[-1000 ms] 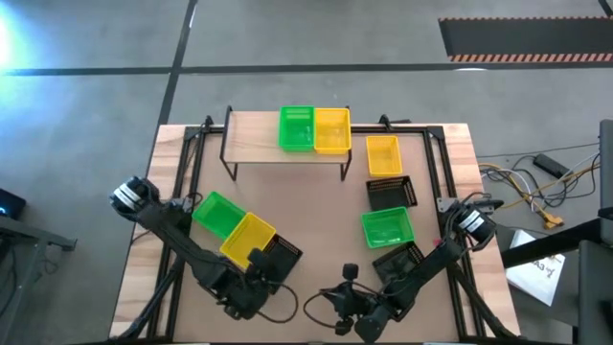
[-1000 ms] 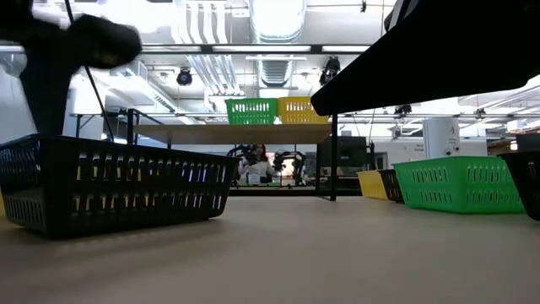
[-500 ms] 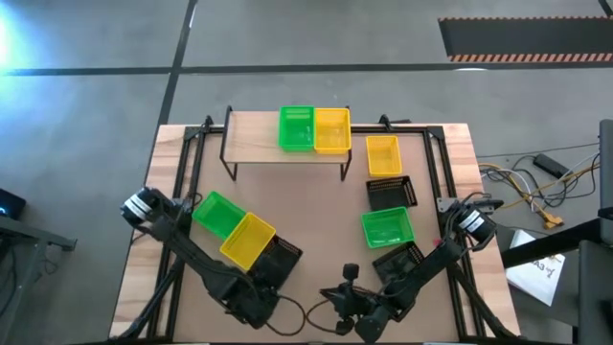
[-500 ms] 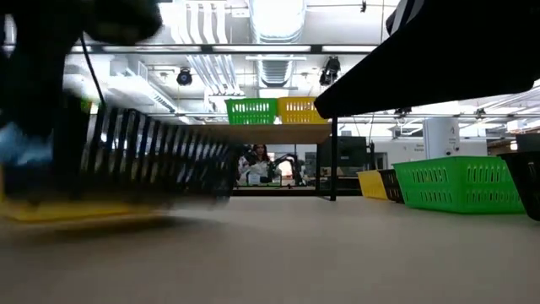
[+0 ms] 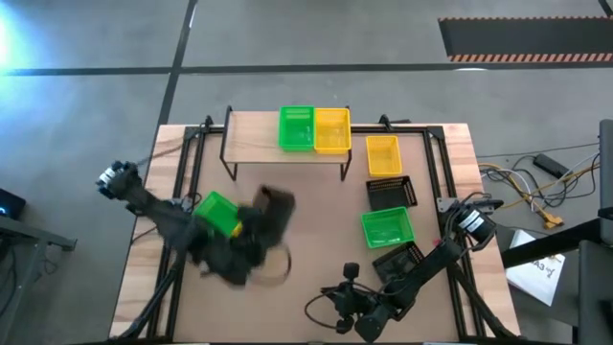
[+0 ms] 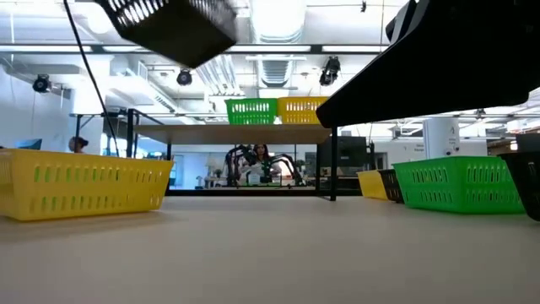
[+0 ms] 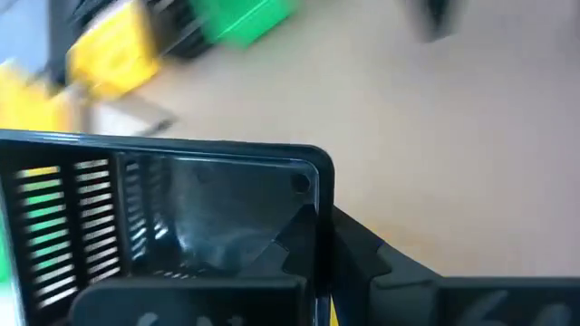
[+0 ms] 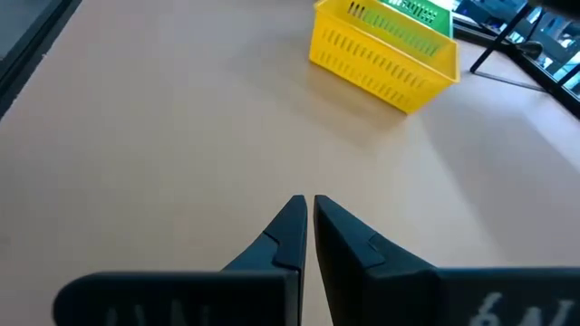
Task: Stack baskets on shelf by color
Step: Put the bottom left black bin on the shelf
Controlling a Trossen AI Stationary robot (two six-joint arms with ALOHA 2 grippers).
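over table (image 5: 316, 240), left arm lifts black basket (image 6: 169, 24).

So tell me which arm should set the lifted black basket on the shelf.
Left. The left gripper already holds the black basket in the air, away from the shelf. The right gripper is shut and empty at the table's front edge.
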